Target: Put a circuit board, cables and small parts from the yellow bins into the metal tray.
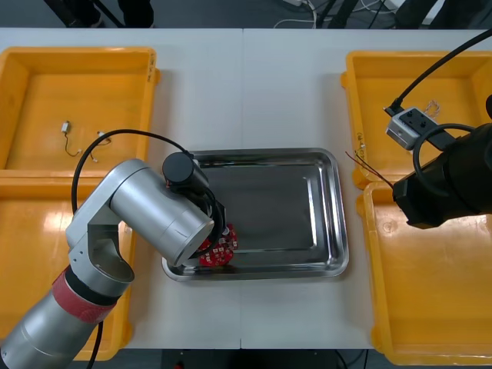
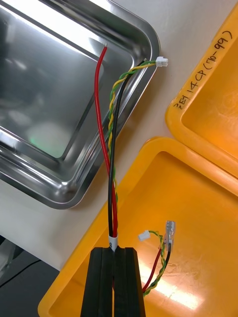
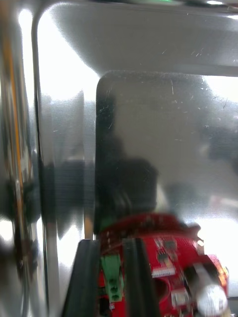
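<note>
Left gripper [image 3: 113,280], lower left corner of the shiny metal tray [image 1: 327,165], front view: opening to let go of the round red circuit board [image 1: 221,247]. Right gripper [image 2: 116,280] pinches the twisted red and yellow cable [image 2: 110,148] over the lower-right glossy yellow bin [image 1: 430,307].

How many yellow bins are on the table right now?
4: far left bin, near left bin, far right bin, near right bin. No further bin seems hidden.
</note>
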